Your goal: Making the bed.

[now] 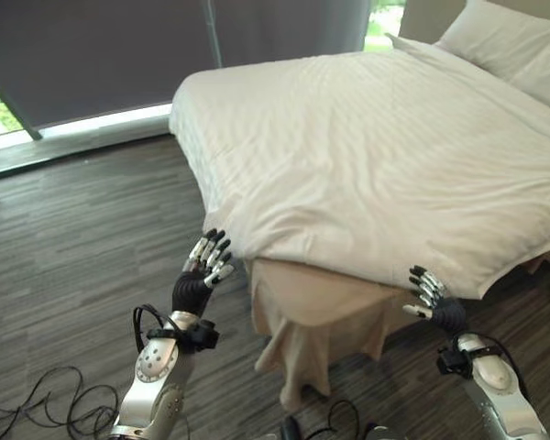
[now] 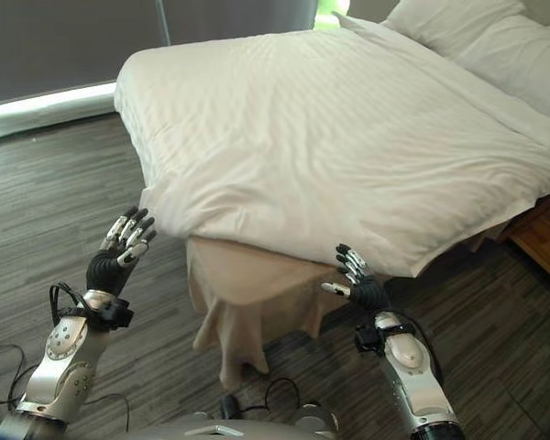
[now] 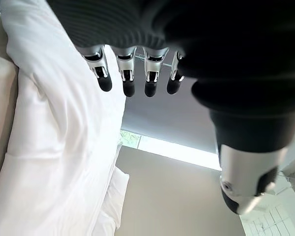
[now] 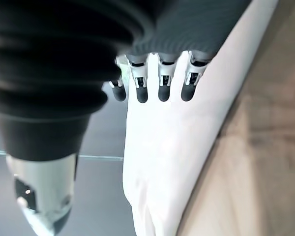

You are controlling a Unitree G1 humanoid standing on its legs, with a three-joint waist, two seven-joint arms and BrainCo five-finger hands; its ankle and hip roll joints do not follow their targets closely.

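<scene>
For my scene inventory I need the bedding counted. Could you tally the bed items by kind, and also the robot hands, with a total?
White duvet: 1
White pillows: 2
Beige bed skirt: 1
Robot hands, both open and off the bedding: 2, the left hand and the right hand
Total: 6

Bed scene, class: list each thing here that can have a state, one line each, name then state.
Duvet: spread flat over the bed, near edge hanging over the foot.
Bed skirt: exposed below the duvet, its corner drooping to the floor.
Pillows: lying at the head of the bed.
Blind: drawn down, a bright gap at the bottom.
Left hand: open, holding nothing, beside the duvet corner.
Right hand: open, holding nothing, by the duvet's edge.
</scene>
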